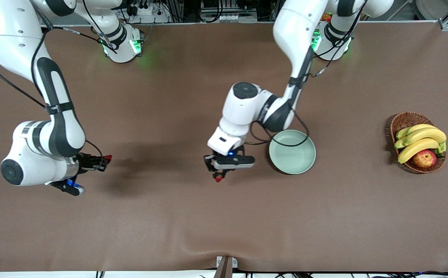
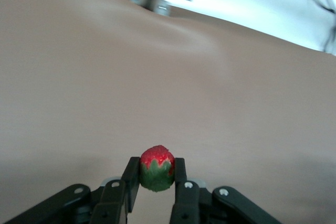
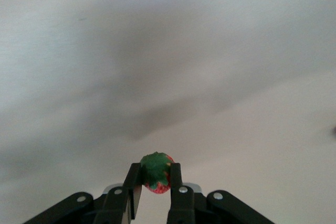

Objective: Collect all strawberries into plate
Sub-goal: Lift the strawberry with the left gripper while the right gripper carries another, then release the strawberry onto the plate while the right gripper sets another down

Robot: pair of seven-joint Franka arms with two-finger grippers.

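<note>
Plain matte brown tablecloth point(image 1: 170, 224) everywhere. Small red strawberry with a dark green leafy cap point(image 2: 156, 168), plus a second small red berry with a brighter green top point(image 3: 156, 173). Glossy pale mint-green round plate point(image 1: 292, 151), no pattern. Brown woven wicker basket point(image 1: 405, 120) with yellow bananas point(image 1: 421, 141) and a red-yellow apple point(image 1: 425, 158).

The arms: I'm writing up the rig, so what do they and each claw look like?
Both arms are glossy white with black joint bands and loose black cables; green lights glow at their bases. The left claw and the right claw are black, with slim flat fingers and a small blue light on each.
</note>
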